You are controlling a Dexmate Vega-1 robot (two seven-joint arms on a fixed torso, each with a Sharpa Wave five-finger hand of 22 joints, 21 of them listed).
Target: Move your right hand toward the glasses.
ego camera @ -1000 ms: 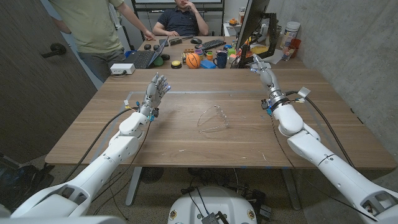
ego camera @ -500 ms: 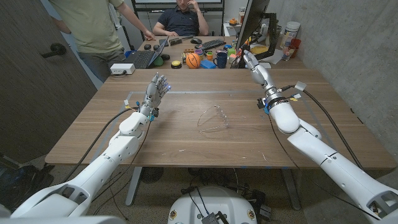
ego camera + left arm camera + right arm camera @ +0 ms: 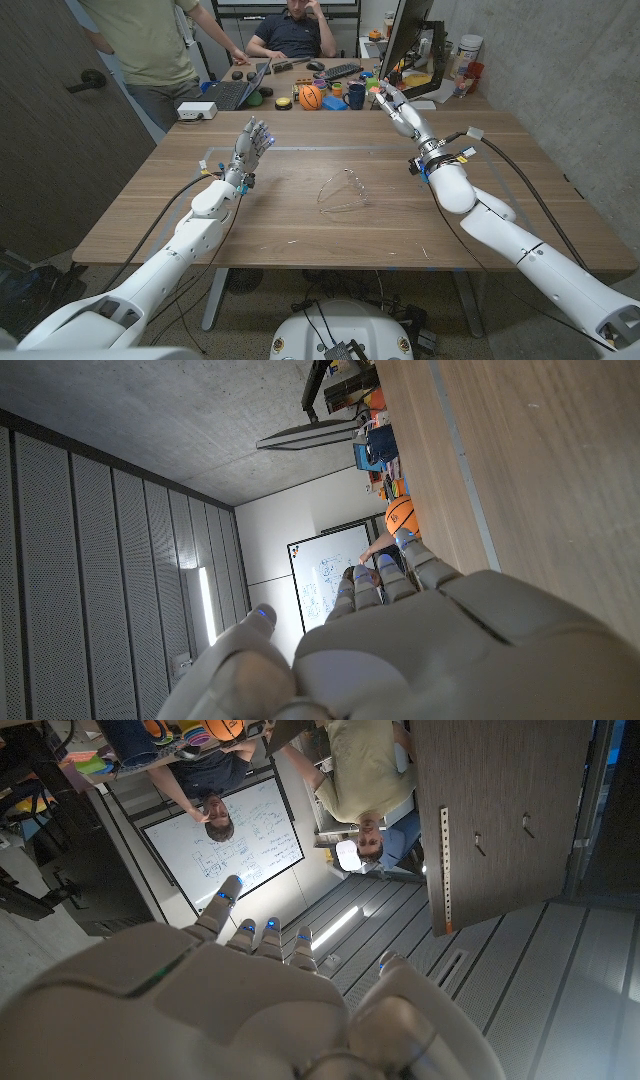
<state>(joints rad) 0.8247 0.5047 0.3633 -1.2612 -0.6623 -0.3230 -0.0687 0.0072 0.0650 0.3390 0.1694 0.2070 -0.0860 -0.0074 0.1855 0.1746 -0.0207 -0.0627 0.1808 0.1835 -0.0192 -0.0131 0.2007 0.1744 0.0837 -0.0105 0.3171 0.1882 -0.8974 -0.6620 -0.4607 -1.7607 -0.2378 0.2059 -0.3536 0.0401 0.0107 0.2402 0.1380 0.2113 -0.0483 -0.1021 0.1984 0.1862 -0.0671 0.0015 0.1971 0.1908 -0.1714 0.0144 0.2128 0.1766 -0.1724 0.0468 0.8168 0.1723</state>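
A pair of clear, thin-framed glasses (image 3: 343, 192) lies near the middle of the wooden table (image 3: 300, 230). My right hand (image 3: 397, 106) is raised over the table's far right part, fingers apart and pointing away, holding nothing; it stands behind and to the right of the glasses. My left hand (image 3: 254, 140) is held up over the far left part, fingers spread and empty, well left of the glasses. The wrist views show the palm sides of my left hand (image 3: 400, 650) and right hand (image 3: 250, 1010).
Behind the table's far edge stand a laptop (image 3: 235, 92), a white box (image 3: 197, 110), an orange ball (image 3: 311, 96), a dark mug (image 3: 356, 96) and a monitor (image 3: 405, 35). Two people (image 3: 150, 45) are behind the table. A concrete wall runs along the right.
My right hand and forearm have swung to the left and slightly farther back over the table. The left arm and the glasses have not moved.
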